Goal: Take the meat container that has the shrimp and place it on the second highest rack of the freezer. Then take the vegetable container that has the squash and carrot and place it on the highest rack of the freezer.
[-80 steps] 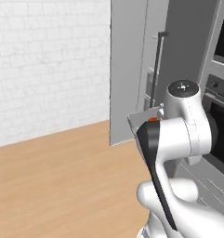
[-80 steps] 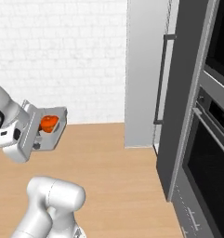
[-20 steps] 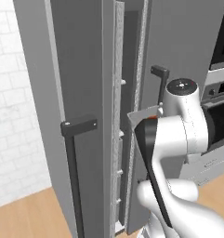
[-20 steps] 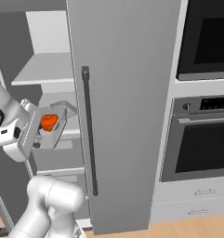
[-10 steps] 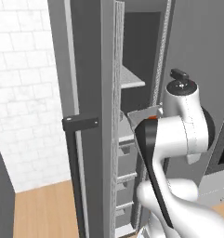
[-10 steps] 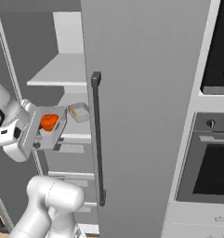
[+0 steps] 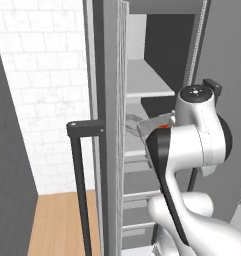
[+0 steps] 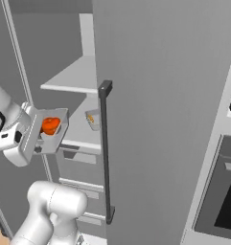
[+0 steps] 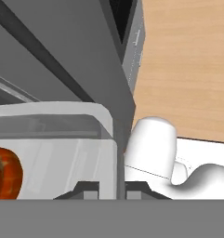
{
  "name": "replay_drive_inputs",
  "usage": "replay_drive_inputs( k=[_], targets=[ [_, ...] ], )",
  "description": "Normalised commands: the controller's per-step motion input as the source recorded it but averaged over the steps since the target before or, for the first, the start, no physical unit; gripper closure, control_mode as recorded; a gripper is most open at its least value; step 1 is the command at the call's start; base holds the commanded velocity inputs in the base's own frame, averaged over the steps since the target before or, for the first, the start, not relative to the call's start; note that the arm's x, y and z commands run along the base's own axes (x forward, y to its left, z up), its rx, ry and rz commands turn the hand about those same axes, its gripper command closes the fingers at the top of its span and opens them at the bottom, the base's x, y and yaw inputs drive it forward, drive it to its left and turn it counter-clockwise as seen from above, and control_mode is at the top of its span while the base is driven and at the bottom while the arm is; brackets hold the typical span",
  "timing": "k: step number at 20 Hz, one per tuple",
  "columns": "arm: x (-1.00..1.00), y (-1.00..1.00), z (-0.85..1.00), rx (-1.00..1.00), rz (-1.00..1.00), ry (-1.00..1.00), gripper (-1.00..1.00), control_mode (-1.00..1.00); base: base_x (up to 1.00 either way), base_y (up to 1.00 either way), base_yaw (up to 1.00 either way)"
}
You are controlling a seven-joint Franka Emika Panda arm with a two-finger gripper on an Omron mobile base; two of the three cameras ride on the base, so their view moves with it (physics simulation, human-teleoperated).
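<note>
Veg container | tool clamped on wall | freezer door alongside, shrimp container shelved

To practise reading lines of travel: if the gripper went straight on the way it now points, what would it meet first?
The gripper is shut on the vegetable container. Past the container's rim, the grey freezer door probably comes first, though depth is unclear.
</note>
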Motion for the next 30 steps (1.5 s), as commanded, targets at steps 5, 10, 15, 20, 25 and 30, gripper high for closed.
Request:
replay_drive_inputs(
  k=[5,10,15,20,25,30],
  targets=[
    [0.00,0.00,0.00,0.00,0.00,0.00,1.00,1.00,0.54,0.37,0.15],
    [0.21,0.18,0.04,0.00,0.07,0.03,1.00,-1.00,0.10,0.08,0.02],
    [-0.18,-0.01,0.65,0.00,0.04,-0.13,1.00,-1.00,0.00,0.00,0.00],
    [-0.02,0.00,0.80,0.00,0.00,-0.20,1.00,-1.00,0.00,0.00,0.00],
    [0.13,0.00,0.67,0.00,0.00,-0.12,1.00,-1.00,0.00,0.00,0.00],
    [0.71,0.00,0.51,0.00,-0.09,0.00,1.00,-1.00,0.00,0.00,0.00]
  ],
)
